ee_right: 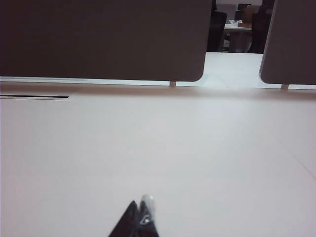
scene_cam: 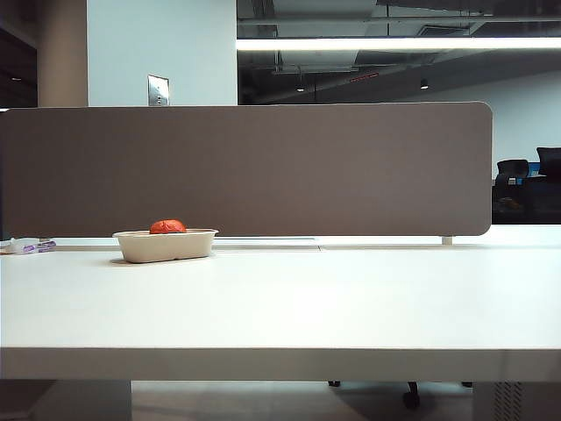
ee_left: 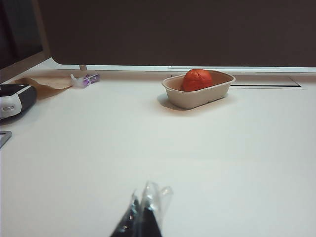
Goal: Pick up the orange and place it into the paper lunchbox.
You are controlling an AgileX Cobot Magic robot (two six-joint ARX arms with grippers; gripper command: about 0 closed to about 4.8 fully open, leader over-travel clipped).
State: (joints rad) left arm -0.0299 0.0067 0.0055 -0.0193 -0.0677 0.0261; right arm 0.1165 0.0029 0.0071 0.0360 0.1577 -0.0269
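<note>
The orange (scene_cam: 167, 227) lies inside the paper lunchbox (scene_cam: 166, 246) at the back left of the white table; only its top shows above the rim. The left wrist view shows the orange (ee_left: 197, 80) resting in the beige lunchbox (ee_left: 200, 94) far ahead of my left gripper (ee_left: 147, 192), which is shut and holds nothing. My right gripper (ee_right: 140, 203) is shut too, with nothing in it, well above bare table. Neither gripper appears in the exterior view.
A grey partition (scene_cam: 245, 171) runs along the back of the table. A small purple and white item (ee_left: 85, 79) and a dark device (ee_left: 16, 98) lie to the side of the lunchbox. A second partition (ee_right: 289, 42) stands beyond a gap.
</note>
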